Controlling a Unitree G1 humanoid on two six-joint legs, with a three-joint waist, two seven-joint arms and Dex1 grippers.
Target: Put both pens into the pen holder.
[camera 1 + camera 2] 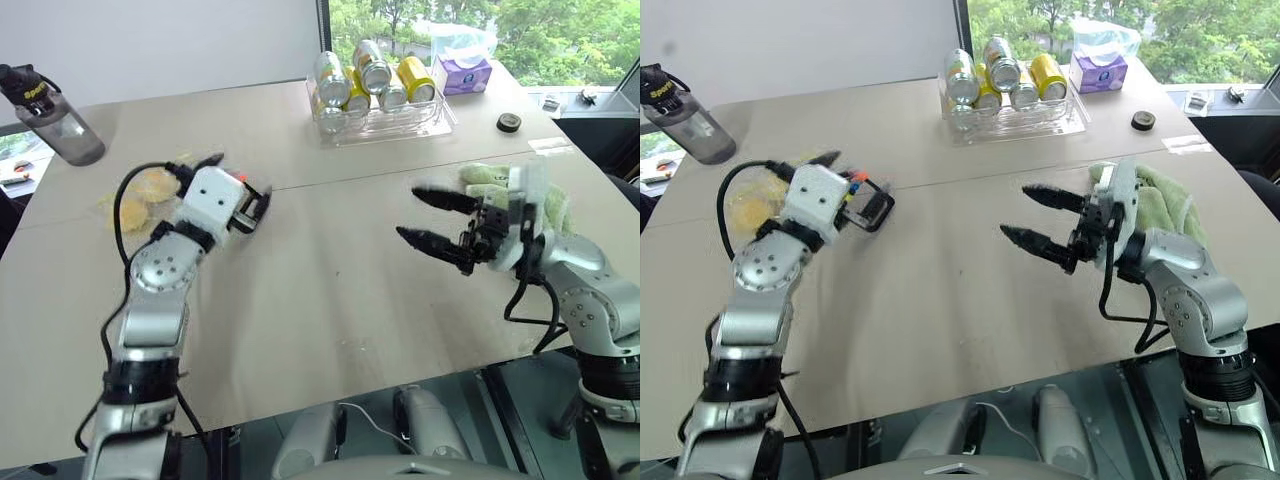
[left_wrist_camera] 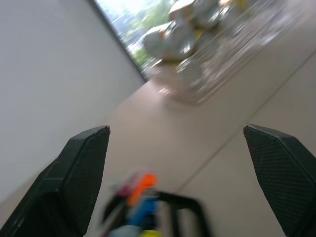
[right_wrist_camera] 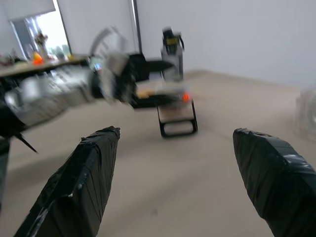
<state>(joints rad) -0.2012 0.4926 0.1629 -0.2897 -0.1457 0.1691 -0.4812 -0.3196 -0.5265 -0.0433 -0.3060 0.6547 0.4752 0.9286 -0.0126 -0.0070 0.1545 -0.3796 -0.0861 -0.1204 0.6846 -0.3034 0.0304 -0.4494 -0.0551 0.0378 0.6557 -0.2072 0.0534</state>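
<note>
1. Hovering over bare table [image 1: 960, 300], the right gripper [image 1: 1040, 222] has fingers apart and empty, aimed across at the holder; open room lies between.
2. Left gripper [image 2: 177, 148], fingers wide and empty, sits just at the holder [image 1: 868, 208]; marker tips show there; pens cannot be made out.
3. Can tray [image 1: 1012, 115] stands well apart, near the far edge.
</note>
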